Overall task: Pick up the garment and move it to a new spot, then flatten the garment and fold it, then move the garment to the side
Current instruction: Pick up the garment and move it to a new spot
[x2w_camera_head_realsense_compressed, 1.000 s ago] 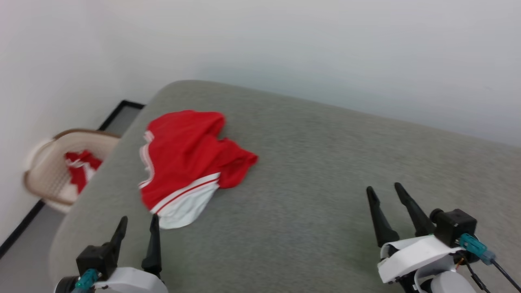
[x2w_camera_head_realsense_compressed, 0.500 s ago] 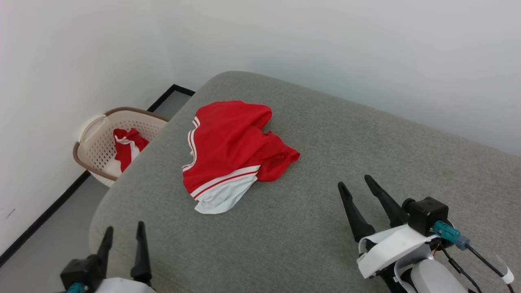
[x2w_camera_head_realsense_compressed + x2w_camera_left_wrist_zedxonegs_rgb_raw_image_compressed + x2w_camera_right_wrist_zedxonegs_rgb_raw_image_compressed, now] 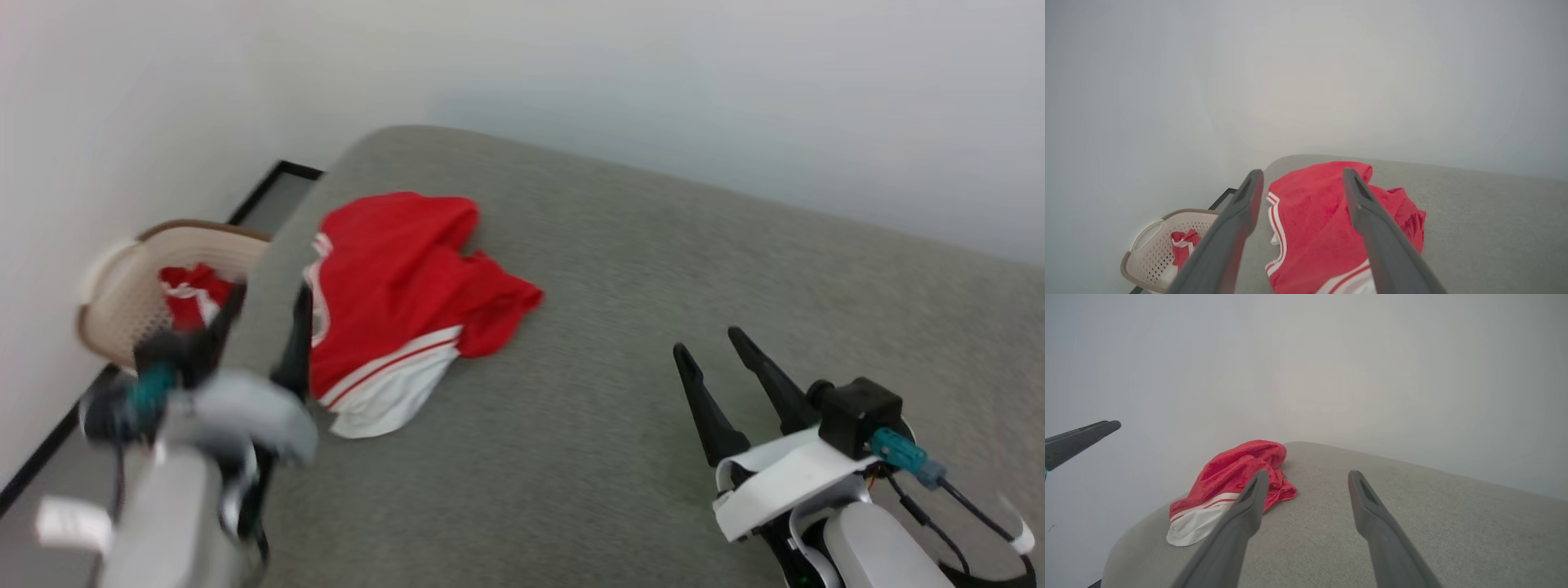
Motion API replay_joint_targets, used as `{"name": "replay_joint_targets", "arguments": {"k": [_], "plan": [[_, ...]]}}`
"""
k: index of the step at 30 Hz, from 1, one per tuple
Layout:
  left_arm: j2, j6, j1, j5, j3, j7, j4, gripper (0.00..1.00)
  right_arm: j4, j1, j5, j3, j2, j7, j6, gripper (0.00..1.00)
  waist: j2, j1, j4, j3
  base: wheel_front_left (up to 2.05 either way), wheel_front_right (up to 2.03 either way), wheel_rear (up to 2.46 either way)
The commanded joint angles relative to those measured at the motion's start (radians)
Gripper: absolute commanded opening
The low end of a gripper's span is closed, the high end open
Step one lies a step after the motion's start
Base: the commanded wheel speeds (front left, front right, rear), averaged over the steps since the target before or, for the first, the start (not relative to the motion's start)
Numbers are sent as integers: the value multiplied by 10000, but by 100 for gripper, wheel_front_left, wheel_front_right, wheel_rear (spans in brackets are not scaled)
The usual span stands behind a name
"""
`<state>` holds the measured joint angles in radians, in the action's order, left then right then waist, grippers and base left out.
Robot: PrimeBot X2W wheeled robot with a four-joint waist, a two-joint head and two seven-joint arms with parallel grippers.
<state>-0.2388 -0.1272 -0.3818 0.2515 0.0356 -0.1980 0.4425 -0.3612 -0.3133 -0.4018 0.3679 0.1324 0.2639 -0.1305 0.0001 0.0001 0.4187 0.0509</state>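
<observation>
The garment point(image 3: 400, 294), a bright red jersey with a white sleeve and striped trim, lies crumpled near the far left corner of the grey cushioned surface point(image 3: 620, 327). Its number is hidden in the folds. My left gripper point(image 3: 265, 298) is raised and blurred just left of the garment's left edge, open with nothing between its fingers. In the left wrist view the garment point(image 3: 1314, 228) fills the gap between the open fingers point(image 3: 1241, 216). My right gripper point(image 3: 706, 343) hovers open over the surface well to the garment's right. The right wrist view has the garment point(image 3: 1229, 486) ahead on the left.
A cream laundry basket point(image 3: 122, 294) with a brown rim stands on the floor left of the surface, holding another red and white cloth point(image 3: 192, 290). White walls close the back and left. A dark skirting line point(image 3: 41, 445) runs along the floor.
My left arm has risen and come up beside the garment's left edge, blurred with motion. The head camera has swung, shifting the whole picture. The right gripper stays about where it was.
</observation>
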Motion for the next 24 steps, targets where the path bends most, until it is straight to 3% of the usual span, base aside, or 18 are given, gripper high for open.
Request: {"name": "replay_joint_targets", "arguments": {"k": [1, 11, 18, 24], "plan": [[-125, -36, -455, 115, 178, 89, 162, 100, 69, -146, 78, 22, 40, 9, -4, 100, -1, -1, -1158, 943, 0, 0, 0], [-2078, -31, -3996, 2674, 1521, 2128, 3373, 100, 454, -706, 183, 206, -78, 9, -4, 100, -1, -1, -3197, 2059, 0, 0, 0], [-3260, -30, -4427, 4961, 2374, 6200, 5007, 100, 561, -528, 198, 235, -194, 9, -4, 100, -1, -1, -4123, 2116, 0, 0, 0], [-3858, -29, -4283, 5835, 2805, 7680, 5381, 100, 732, -517, 229, 324, -211, 7, -4, 100, -1, -1, -4499, 2275, 0, 0, 0]]}}
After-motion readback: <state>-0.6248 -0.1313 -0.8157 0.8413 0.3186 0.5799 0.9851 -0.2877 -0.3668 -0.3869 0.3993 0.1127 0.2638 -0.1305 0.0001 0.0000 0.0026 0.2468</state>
